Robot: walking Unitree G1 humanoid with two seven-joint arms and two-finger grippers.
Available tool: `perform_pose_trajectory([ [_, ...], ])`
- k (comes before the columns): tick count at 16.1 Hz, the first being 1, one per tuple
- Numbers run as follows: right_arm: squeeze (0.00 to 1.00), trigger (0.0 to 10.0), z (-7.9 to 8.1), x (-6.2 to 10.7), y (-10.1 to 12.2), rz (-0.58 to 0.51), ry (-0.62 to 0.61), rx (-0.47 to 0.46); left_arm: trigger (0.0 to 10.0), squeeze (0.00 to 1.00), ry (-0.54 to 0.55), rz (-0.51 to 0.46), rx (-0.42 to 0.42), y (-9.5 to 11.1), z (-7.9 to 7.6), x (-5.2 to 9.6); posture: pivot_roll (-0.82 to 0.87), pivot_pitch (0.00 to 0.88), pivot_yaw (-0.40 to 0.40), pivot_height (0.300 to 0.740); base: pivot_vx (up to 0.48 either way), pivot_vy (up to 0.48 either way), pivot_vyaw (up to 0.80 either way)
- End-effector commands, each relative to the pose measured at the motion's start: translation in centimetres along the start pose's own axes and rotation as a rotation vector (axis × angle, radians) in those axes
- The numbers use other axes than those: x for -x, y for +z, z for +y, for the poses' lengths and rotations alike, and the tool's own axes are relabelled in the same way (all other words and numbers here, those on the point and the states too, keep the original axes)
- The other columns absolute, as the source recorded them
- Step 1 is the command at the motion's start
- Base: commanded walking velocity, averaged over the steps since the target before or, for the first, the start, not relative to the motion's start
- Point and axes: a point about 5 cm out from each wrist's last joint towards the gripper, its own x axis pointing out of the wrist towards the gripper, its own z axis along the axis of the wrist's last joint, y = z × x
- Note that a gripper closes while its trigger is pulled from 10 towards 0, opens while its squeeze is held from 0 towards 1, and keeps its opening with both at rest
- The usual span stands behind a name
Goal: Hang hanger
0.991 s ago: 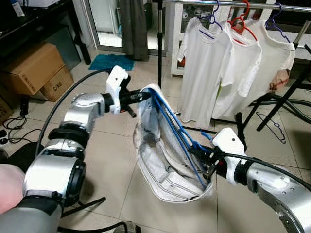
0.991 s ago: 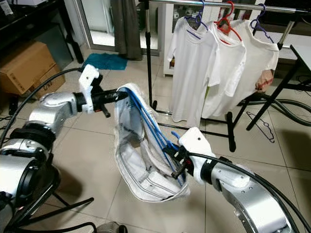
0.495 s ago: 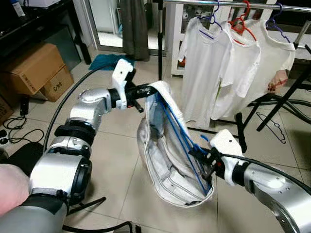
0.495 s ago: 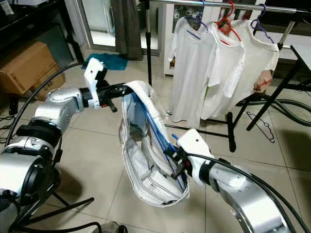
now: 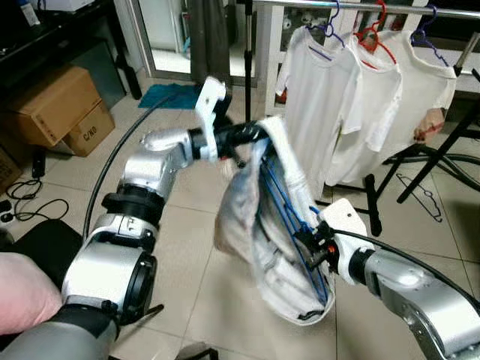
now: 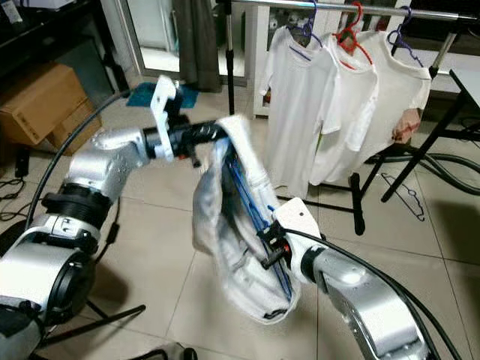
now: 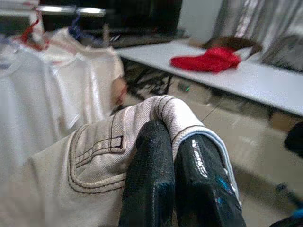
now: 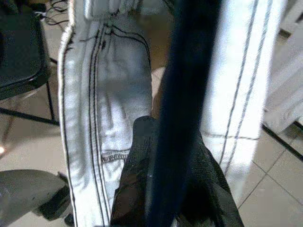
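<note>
A white denim garment [image 5: 251, 247] hangs between my two arms with a blue hanger [image 5: 281, 199] threaded inside it. My left gripper [image 5: 253, 133] is raised in front of the clothes rack, shut on the garment's stitched top edge [image 7: 94, 161]; its black fingers [image 7: 151, 179] pinch the fabric. My right gripper [image 5: 313, 247] is lower and to the right, shut on the blue hanger's bar [image 8: 182, 94] against the denim. Behind, the rack's rail [image 5: 360, 7] carries three white shirts [image 5: 322, 97] on blue and red hangers.
The rack's black legs [image 5: 371, 199] spread over the tiled floor, with a spare hanger [image 5: 420, 195] lying beside them. Cardboard boxes [image 5: 52, 105] and a teal mat [image 5: 169, 94] sit at the left. A table with a red cloth [image 7: 213, 59] appears in the left wrist view.
My left gripper has lifted the garment's top edge up and to the right, toward the rack. The garment now hangs narrower and taller. The right gripper stays about where it was.
</note>
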Motion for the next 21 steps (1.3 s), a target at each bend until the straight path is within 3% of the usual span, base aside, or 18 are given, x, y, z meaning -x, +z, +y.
perform_pose_trajectory([
  [1, 0.0, 10.0, -0.6, 0.0, -0.5, 0.036, -0.043, -0.01, 0.0, 0.0, -0.029, -0.1, -0.015, 2.5, -0.2, 0.2, -0.06, 0.0, 0.085, 0.74, 0.0, 0.0, 0.0],
  [2, 0.0, 10.0, -0.7, 0.0, -0.6, 0.035, -0.055, -0.015, 0.0, 0.0, -0.037, -0.115, 0.0, 2.9, -0.3, 0.2, -0.06, 0.0, 0.085, 0.74, 0.0, 0.0, 0.0],
  [3, 0.0, 10.0, -1.6, -0.1, -0.1, -0.005, -0.146, -0.028, 0.0, 0.0, -0.075, -0.12, 0.031, 3.4, -0.7, 0.6, -0.05, 0.0, 0.087, 0.74, 0.0, 0.0, 0.0],
  [5, 0.0, 10.0, -3.3, 0.1, 1.7, -0.151, -0.274, -0.099, 0.0, 0.0, -0.075, -0.098, 0.039, 3.2, -0.8, 1.1, -0.05, 0.0, 0.09, 0.74, 0.0, 0.0, 0.0],
  [8, 0.0, 10.0, -3.5, 0.7, 3.7, -0.342, -0.241, -0.215, 0.0, 0.0, -0.047, -0.107, 0.072, 3.1, -0.9, 1.8, -0.05, 0.0, 0.091, 0.74, 0.0, 0.0, 0.0],
  [10, 0.0, 10.0, -3.2, 0.3, 2.8, -0.314, -0.233, -0.219, 0.0, 0.0, -0.028, -0.132, 0.08, 3.5, -0.9, 2.1, -0.05, 0.0, 0.09, 0.74, 0.0, 0.0, 0.0],
  [12, 0.0, 10.0, -3.4, -0.1, 0.5, -0.223, -0.275, -0.239, 0.0, 0.0, 0.037, -0.204, 0.084, 5.1, -0.1, 2.7, -0.04, 0.0, 0.088, 0.74, 0.0, 0.0, 0.0],
  [17, 0.0, 10.0, -5.2, 1.5, -1.7, -0.174, -0.396, -0.228, 0.0, 0.0, 0.261, -0.366, 0.11, 7.7, 2.7, 5.3, -0.05, 0.0, 0.096, 0.74, 0.0, 0.0, 0.0],
  [19, 0.0, 10.0, -6.6, 2.7, -1.0, -0.253, -0.47, -0.245, 0.0, 0.0, 0.34, -0.333, 0.094, 7.1, 3.4, 6.6, -0.05, 0.0, 0.101, 0.74, 0.0, 0.0, 0.0],
  [21, 0.0, 10.0, -7.7, 3.7, 0.4, -0.347, -0.517, -0.265, 0.0, 0.0, 0.4, -0.209, 0.04, 4.9, 3.8, 7.5, -0.05, 0.0, 0.103, 0.74, 0.0, 0.0, 0.0],
])
